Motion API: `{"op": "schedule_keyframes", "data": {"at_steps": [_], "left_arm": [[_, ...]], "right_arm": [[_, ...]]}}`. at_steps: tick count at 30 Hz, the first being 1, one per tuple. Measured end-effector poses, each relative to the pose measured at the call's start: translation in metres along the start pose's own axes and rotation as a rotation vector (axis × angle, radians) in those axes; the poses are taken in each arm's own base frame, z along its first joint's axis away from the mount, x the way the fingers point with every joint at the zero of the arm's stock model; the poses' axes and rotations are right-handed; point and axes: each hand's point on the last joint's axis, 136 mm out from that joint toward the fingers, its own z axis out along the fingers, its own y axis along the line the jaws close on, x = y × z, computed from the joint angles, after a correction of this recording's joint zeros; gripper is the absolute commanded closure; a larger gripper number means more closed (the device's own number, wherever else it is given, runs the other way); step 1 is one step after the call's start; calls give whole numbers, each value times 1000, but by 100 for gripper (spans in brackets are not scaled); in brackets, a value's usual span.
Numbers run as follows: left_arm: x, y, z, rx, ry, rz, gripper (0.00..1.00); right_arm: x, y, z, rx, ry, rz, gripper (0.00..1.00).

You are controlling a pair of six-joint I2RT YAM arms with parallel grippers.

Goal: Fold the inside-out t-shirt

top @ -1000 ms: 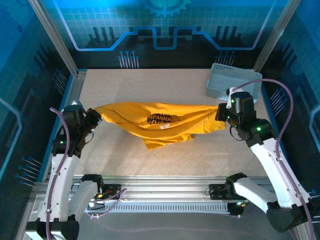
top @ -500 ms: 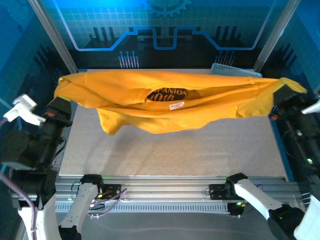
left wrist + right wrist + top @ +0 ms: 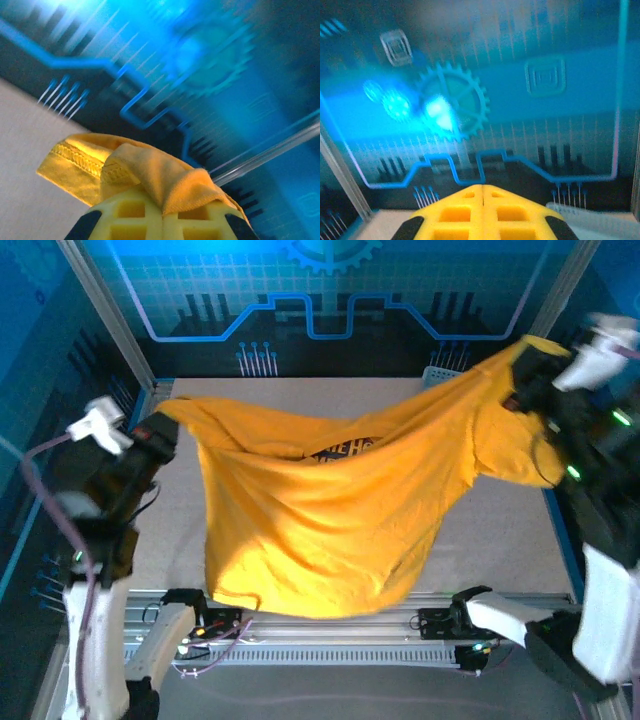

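Top external: the mustard-yellow t-shirt [image 3: 330, 525] hangs in the air over the table [image 3: 500, 530], stretched between the left end effector [image 3: 168, 428] and the right end effector [image 3: 520, 382]. Each grips a bunched corner. The right corner is higher and the lower hem sags toward the near edge.

Left wrist: fingers [image 3: 125, 220] clamp a stitched hem fold of the t-shirt.

Right wrist: fingers [image 3: 455, 215] are pressed together with tips touching.

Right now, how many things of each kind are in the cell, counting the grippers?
mustard-yellow t-shirt: 1
pale grey perforated basket: 1
grippers, left gripper and right gripper, both shut on the shirt: 2
Total: 4
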Motion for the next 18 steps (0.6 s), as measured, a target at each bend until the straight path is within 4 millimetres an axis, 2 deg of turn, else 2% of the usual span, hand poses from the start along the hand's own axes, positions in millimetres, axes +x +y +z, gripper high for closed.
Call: {"op": "schedule_keyframes", "data": {"at_steps": [2,4,7,9,11,12,15,18], "left_arm": [[31,48,41,-115,110,-48,100],[72,108,76,-262,240,-96,100],[125,176,100,-445,400,-157,100],[148,205,108,-526,475,-185,99],[165,225,115,-581,529,-206,92],[174,236,117,-608,554,-215,85],[187,254,119,-659,595,-221,74],[186,259,120,-680,592,-195,47]], "right_arm": [[45,-5,54,37,120,-20,100],[108,-16,106,75,266,-31,100],[200,-39,154,134,485,-25,100],[246,-53,171,165,594,-12,100],[276,-62,182,185,658,-1,100],[286,-65,186,191,680,4,100],[306,-70,196,196,714,13,100],[319,-72,203,195,734,17,100]]}}
